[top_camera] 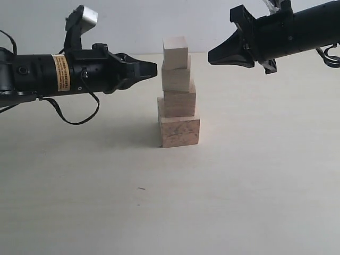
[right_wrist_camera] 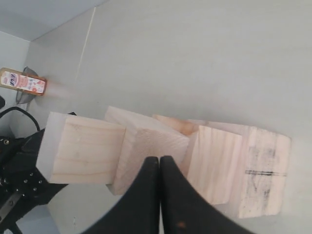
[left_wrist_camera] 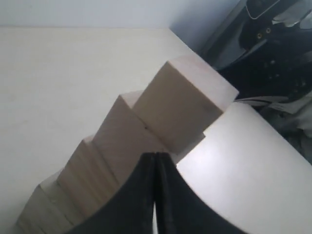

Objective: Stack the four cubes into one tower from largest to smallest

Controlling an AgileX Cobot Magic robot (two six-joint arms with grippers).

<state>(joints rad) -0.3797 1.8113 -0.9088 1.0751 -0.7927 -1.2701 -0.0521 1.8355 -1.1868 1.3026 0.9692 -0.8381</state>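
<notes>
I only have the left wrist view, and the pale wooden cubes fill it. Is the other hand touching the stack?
Observer: No. In the exterior view the right hand hangs beside the smallest pale wooden cube on top, with a clear gap between them.
Operator: Is it open?
Observer: Shut. The right wrist view shows its black fingers pressed together.
Operator: Is the biggest cube at the bottom?
Observer: Yes. The largest pale wooden cube, with dark marks on one face, sits on the pale table under the other three.
</notes>
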